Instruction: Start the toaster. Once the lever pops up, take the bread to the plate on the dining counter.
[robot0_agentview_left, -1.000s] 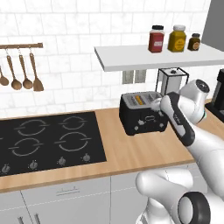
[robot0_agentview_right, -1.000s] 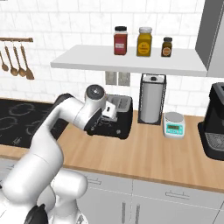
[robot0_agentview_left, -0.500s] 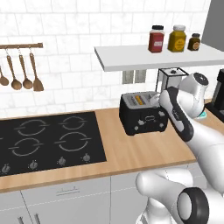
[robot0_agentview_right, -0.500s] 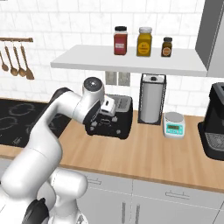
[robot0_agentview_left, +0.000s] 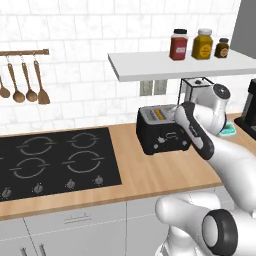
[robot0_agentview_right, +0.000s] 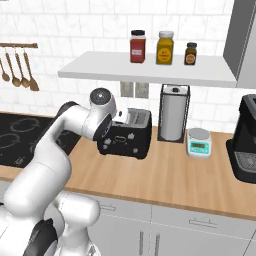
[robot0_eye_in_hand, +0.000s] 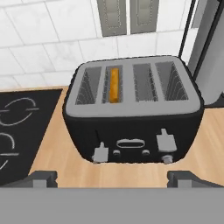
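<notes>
Wood-topped counter (robot0_agentview_left: 150, 175) runs under the white shelf, with the black cooktop (robot0_agentview_left: 55, 160) to the left of the toaster (robot0_eye_in_hand: 131, 131), as the base views show it.

Over the last second only the arm has moved. Its hand has risen a little and drawn back from the toaster's front panel, while the toaster has stayed put.

The gripper (robot0_eye_in_hand: 114, 178) looks straight at that panel with its jaws spread wide, holding nothing and apart from the toaster.

The bread (robot0_eye_in_hand: 114, 85) sits deep in the second slot from the left. Below it, the left lever (robot0_eye_in_hand: 100, 153) stands slightly lower than the right lever (robot0_eye_in_hand: 166, 141). Whether it is latched I cannot tell, so the start looks not yet confirmed, but that lever is already down, and waiting for it to pop up seems the step in hand.
</notes>
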